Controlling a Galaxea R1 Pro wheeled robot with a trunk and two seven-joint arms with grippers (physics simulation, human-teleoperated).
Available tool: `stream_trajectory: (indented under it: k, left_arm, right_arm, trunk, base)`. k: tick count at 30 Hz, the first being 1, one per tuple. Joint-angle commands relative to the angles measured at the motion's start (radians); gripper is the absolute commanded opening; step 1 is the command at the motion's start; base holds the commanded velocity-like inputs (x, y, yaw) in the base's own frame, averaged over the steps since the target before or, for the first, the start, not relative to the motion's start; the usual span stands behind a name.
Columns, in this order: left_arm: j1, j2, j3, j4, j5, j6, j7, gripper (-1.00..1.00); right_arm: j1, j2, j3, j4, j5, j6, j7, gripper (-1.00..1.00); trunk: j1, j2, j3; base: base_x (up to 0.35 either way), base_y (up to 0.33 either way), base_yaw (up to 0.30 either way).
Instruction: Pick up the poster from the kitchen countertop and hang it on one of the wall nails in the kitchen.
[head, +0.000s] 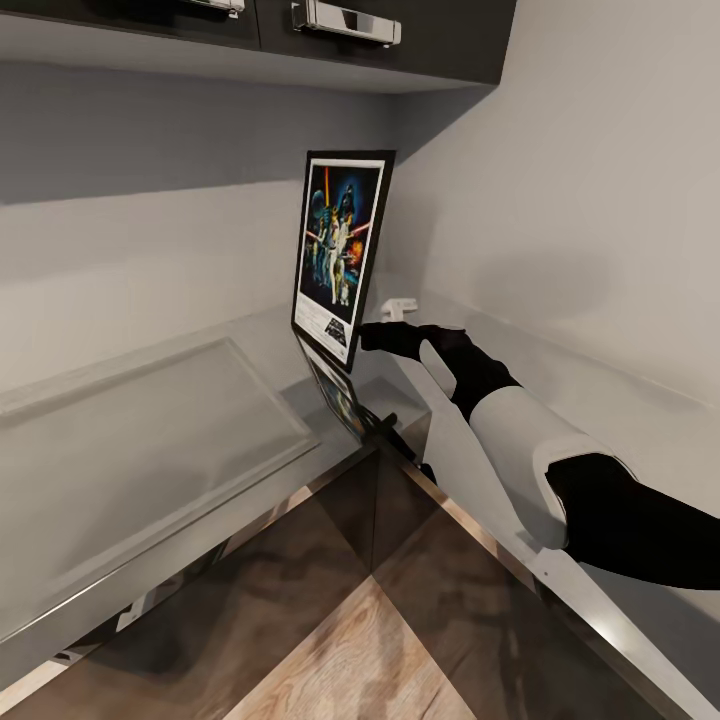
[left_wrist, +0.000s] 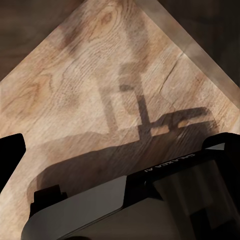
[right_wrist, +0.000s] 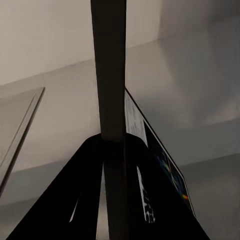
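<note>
Right gripper (head: 372, 337): reaching into the counter's inner corner and clamping the poster's lower right edge; in the right wrist view the frame's dark edge is running straight up between the two black fingers (right_wrist: 85, 200), which are pressing on it from either side.
Poster (head: 340, 250): one, standing upright and slightly tilted just beyond the gripper's tips, its bottom corner hanging just above the glossy top, its printed face turning toward the camera.
Reflection: one mirrored copy of the poster is showing in the worktop directly under the gripper.
Countertop (head: 150, 440): one L-shaped silver-grey surface, spreading out below and to both sides of the gripper, with a raised rectangular panel outline lying well to its left.
Wall cabinets (head: 380, 40): dark fronts with two chrome handles (head: 345, 20), hanging high above the gripper.
White fitting (head: 397, 309): one small piece sitting on the counter just behind the gripper, near the wall.
Left gripper: its camera is looking down at the wood floor (left_wrist: 100, 75) and the robot's own shadow; whether it is open or closed cannot be told.
</note>
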Motion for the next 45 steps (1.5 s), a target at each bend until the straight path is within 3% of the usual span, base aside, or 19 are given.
stream_trajectory:
  k: [1, 24, 36, 45]
  left_arm:
    - [0.0, -0.001, 0.004, -0.001, -0.005, -0.003, -0.005, 1.0]
    - [0.0, -0.001, 0.005, -0.003, -0.005, -0.003, -0.005, 1.0]
    - [0.0, -0.001, 0.006, -0.003, -0.005, -0.003, -0.005, 1.0]
    - [0.0, -0.001, 0.006, -0.003, -0.005, -0.003, -0.005, 1.0]
  right_arm:
    - [-0.001, 0.0, 0.002, -0.001, -0.011, 0.007, 0.0, -1.0]
    - [0.001, 0.0, 0.002, -0.001, -0.011, 0.006, 0.0, -1.0]
    - [0.001, 0.0, 0.002, -0.001, -0.011, 0.005, 0.0, -1.0]
    - [0.001, 0.0, 0.002, -0.001, -0.011, 0.005, 0.0, -1.0]
  trunk:
    - [0.0, 0.0, -0.001]
    - [0.0, 0.0, 0.009]
    - [0.0, 0.0, 0.026]
    - [0.0, 0.0, 0.031]
  base:
    - [0.0, 0.0, 0.0]
    - [0.0, 0.0, 0.0]
    - [0.0, 0.0, 0.0]
    - [-0.152, 0.0, 0.0]
